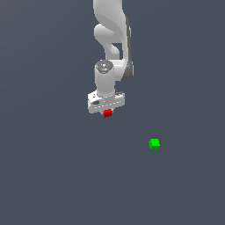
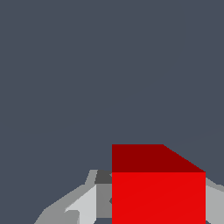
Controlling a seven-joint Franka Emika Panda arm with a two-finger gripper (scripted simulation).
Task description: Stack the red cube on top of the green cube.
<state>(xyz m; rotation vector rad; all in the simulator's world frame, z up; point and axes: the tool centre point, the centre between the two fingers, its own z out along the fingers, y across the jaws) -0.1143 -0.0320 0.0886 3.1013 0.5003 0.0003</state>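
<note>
The red cube (image 1: 107, 113) sits between the fingers of my white gripper (image 1: 107, 111), which is shut on it, directly under the hand. The wrist view is filled low down by the red cube (image 2: 158, 192), with a grey finger (image 2: 103, 197) pressed against one side and the other finger (image 2: 214, 199) against the opposite side. The green cube (image 1: 154, 143) rests on the dark floor, toward the exterior view's right and nearer the camera than the gripper. It does not show in the wrist view.
A plain dark grey floor (image 1: 52, 167) surrounds both cubes. The white arm (image 1: 112, 39) rises behind the gripper toward the top of the exterior view.
</note>
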